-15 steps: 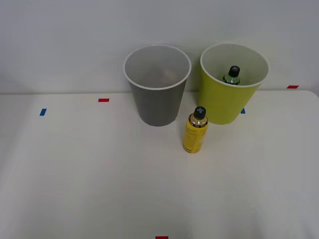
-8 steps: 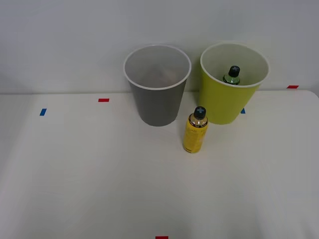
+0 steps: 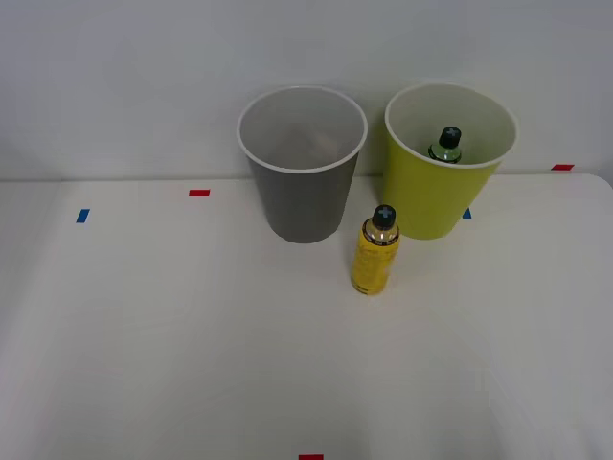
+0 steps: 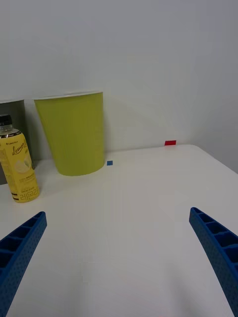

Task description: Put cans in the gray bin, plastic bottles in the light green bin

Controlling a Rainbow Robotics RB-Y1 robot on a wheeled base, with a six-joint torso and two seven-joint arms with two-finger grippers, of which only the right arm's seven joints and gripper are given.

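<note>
The gray bin (image 3: 303,163) stands at the back of the table. I see only a dim pale shape inside it, and the cans are hidden. To its right, the light green bin (image 3: 442,168) holds a dark green plastic bottle (image 3: 445,146) with a black cap, of which only the upper part shows. A yellow lemon plastic bottle (image 3: 375,254) with a black cap stands upright in front of the gap between the bins. In the right wrist view my right gripper (image 4: 118,214) is open and holds nothing. It is well above the table, short of the yellow bottle (image 4: 19,166) and the light green bin (image 4: 73,133).
Small red tape marks (image 3: 198,193) and blue tape marks (image 3: 82,216) lie on the white table (image 3: 192,335). A plain wall rises right behind the bins. The table's right edge (image 4: 218,161) runs near a red mark (image 4: 170,142).
</note>
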